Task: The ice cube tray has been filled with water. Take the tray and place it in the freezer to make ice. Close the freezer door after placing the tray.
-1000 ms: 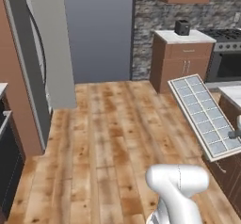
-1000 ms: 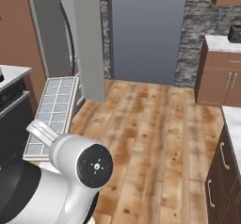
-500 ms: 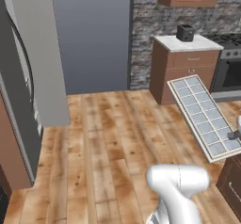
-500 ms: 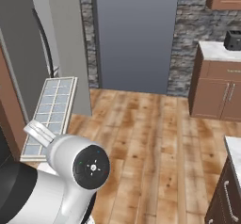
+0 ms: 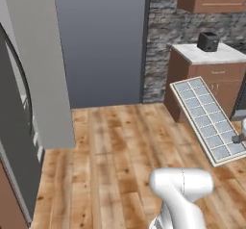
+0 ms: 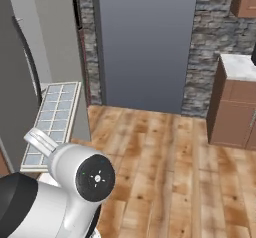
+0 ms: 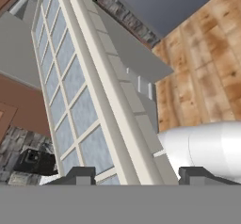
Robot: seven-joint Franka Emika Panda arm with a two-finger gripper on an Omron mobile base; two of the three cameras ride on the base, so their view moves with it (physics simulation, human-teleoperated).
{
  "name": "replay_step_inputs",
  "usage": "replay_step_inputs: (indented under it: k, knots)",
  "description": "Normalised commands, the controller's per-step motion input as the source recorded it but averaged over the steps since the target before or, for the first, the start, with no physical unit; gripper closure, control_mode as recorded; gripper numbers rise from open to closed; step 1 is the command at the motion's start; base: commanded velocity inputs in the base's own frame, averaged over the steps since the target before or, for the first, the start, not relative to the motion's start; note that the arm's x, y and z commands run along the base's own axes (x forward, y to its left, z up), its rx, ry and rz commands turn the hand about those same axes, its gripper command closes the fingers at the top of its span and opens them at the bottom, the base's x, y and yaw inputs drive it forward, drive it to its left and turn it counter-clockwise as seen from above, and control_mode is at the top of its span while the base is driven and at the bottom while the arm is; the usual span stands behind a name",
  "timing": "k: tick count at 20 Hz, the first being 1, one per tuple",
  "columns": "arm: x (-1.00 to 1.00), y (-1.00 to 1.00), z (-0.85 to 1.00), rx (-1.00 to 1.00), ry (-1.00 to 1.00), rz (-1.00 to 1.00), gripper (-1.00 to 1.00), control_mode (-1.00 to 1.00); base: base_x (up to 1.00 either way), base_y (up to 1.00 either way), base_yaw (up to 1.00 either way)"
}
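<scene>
Before the freezer (image 5: 96,40) — carry step.
The gripper (image 7: 136,175) clamps the ice cube tray (image 5: 207,120) by its edge; next, reach a shelf, keeping it level.

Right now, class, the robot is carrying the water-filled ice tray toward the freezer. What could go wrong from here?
1. The ice tray sits tilted in the base views and is gripped at one end only, so water may spill onto the wooden floor.
2. The tray juts out sideways; it might clip the open freezer door or the counter cabinet as the base turns.
</scene>
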Motion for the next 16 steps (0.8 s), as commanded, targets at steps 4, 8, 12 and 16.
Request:
replay_step_inputs:
  k: [4, 8, 12, 16]
  knots:
    - [0.0, 0.0, 0.0, 0.0, 0.0, 0.0, 1.0, 1.0, 1.0, 0.0, 0.19]
    - [0.0, 0.0, 0.0, 0.0, 0.0, 0.0, 1.0, 1.0, 1.0, 0.0, 0.3]
    - [0.0, 0.0, 0.0, 0.0, 0.0, 0.0, 1.0, 1.0, 1.0, -0.02, 0.45]
    - [0.0, 0.0, 0.0, 0.0, 0.0, 0.0, 1.0, 1.0, 0.94, -0.13, 0.55]
